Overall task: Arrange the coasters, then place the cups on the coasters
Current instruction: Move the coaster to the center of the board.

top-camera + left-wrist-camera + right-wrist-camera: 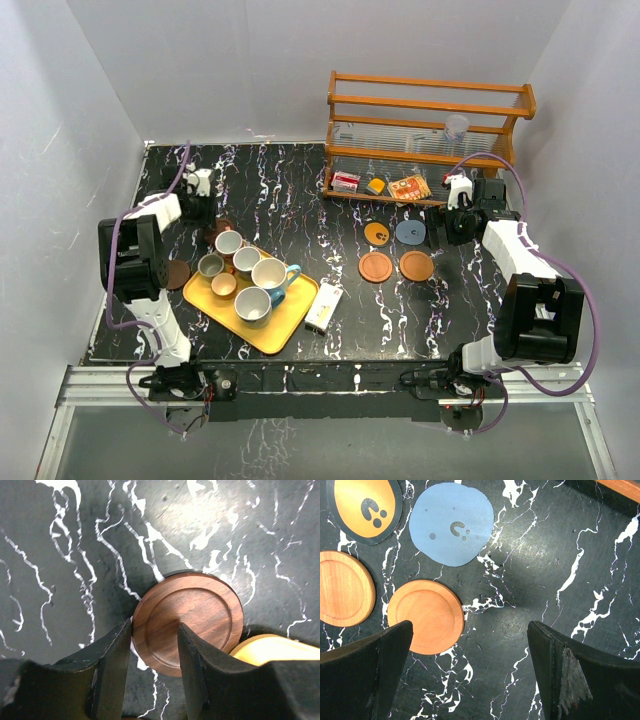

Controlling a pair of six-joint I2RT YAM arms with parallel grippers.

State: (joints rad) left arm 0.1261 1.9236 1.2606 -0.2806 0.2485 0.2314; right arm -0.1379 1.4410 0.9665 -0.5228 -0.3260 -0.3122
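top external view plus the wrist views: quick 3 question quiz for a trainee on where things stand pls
1. How many coasters lie grouped by the right hand?
2. True or false: a mug already stands on a coaster.
3. The left hand straddles the rim of: A) a grey-blue coaster B) a dark brown coaster C) a mug
Key: 1. four; 2. false; 3. B

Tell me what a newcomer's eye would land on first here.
The bright yellow tray crowded with mugs at the front left of the black marbled table stands out first. Right of centre, four coasters sit in a square, including a grey-blue coaster. In the left wrist view, the left gripper straddles the edge of a dark brown coaster beside the tray.
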